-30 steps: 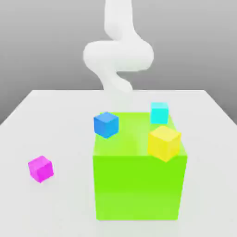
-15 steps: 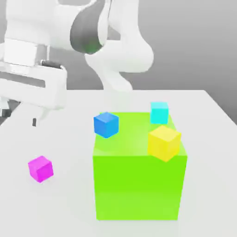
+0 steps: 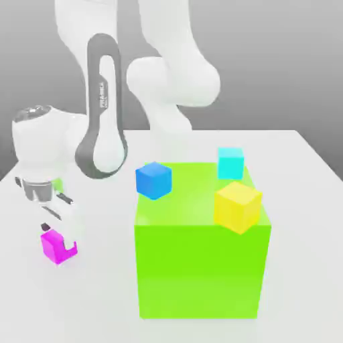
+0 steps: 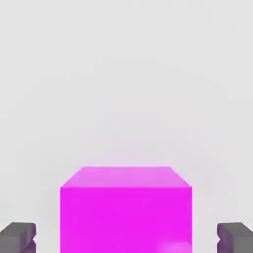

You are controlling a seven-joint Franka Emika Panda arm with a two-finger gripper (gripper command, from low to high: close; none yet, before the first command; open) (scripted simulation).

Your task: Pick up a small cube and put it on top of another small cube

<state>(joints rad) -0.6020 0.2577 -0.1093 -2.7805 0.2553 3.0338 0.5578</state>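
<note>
Arm just swung down from above the table: my gripper (image 3: 55,231) now straddles the small glossy magenta cube (image 3: 59,246), near-left on the white table (image 3: 301,174). Jaws spread, pads (image 4: 17,236) clear of its sides. Close next.

Arm low, hand (image 3: 59,231) downward, fingers (image 4: 19,236) apart.

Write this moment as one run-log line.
phase: grasp approach | end effector: open, fingers flanking magenta cube | cube: on table | stacking: not yet done
</note>
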